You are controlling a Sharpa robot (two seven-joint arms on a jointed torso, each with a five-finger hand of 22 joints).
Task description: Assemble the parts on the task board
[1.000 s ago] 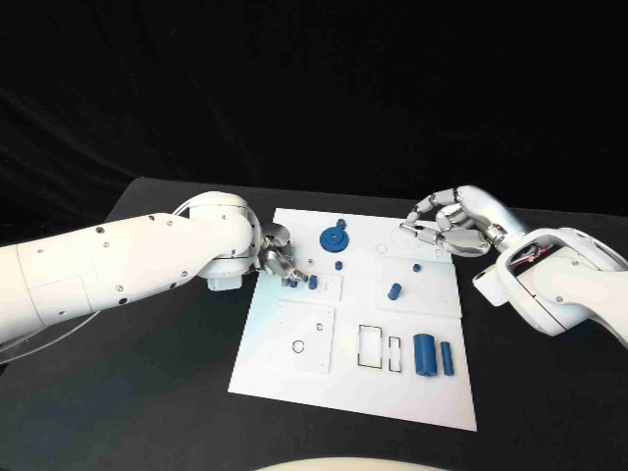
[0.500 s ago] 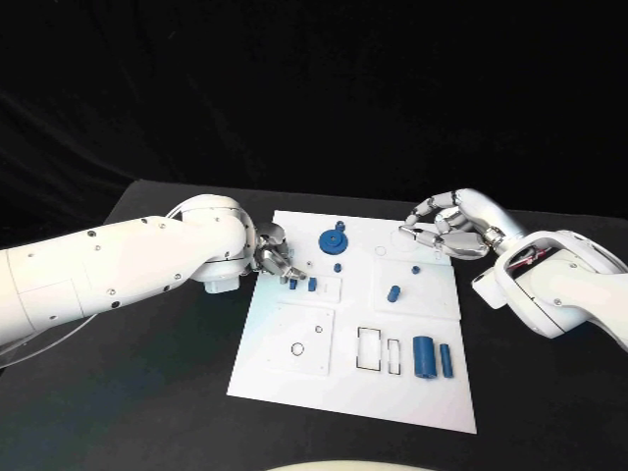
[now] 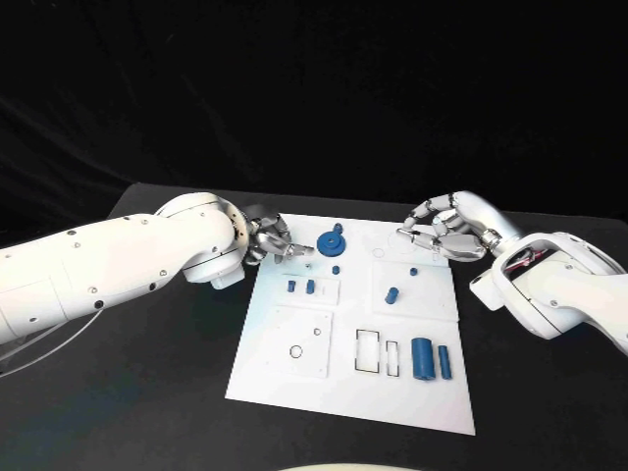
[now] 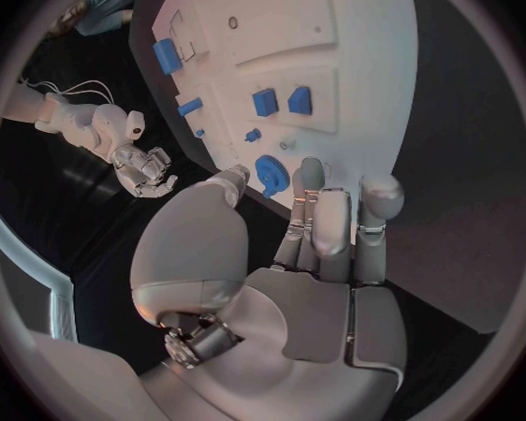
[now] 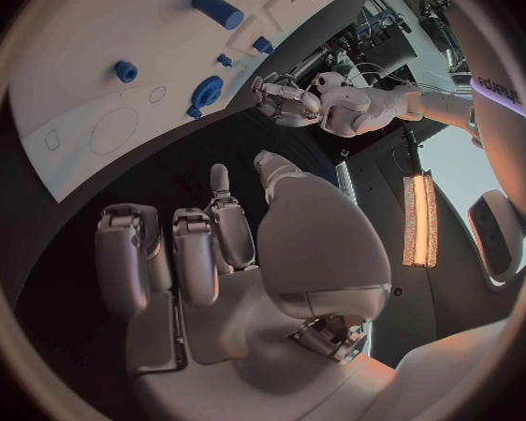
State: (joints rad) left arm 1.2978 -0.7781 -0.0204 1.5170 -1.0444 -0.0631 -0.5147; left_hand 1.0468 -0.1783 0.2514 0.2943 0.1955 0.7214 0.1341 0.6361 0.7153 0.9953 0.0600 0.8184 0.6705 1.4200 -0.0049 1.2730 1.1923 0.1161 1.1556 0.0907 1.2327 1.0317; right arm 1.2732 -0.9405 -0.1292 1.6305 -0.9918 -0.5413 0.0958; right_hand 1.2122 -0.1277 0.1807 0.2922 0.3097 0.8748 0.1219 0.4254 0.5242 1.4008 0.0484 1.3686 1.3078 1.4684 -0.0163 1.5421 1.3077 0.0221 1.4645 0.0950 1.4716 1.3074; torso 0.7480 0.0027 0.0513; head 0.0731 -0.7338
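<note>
The white task board (image 3: pixel 307 392) (image 4: pixel 369 56) (image 5: pixel 88 28) lies in the middle of the black table. Two small blue parts (image 3: pixel 300 287) (image 4: pixel 281 101) stand side by side in a recess near its far left. My left hand (image 3: pixel 272 243) (image 4: pixel 322 225) hovers just past them at the board's far left edge, fingers stretched out and holding nothing. A round blue part (image 3: pixel 332 240) (image 4: pixel 271 173) (image 5: pixel 207 92) sits right beside its fingertips. My right hand (image 3: pixel 442 231) (image 5: pixel 205 253) hangs over the far right corner, fingers loosely bent, with nothing in it.
Two blue cylinders (image 3: pixel 432 357) lie at the board's near right beside outlined rectangular slots (image 3: pixel 380 351). A blue peg (image 3: pixel 393 292) and two smaller blue studs (image 3: pixel 339 268) stand mid-board. Bare black table (image 3: pixel 144 392) lies on both sides.
My left hand has pulled back from the recess toward the board's far left edge, and both small parts there now show uncovered. My right hand has barely moved.
</note>
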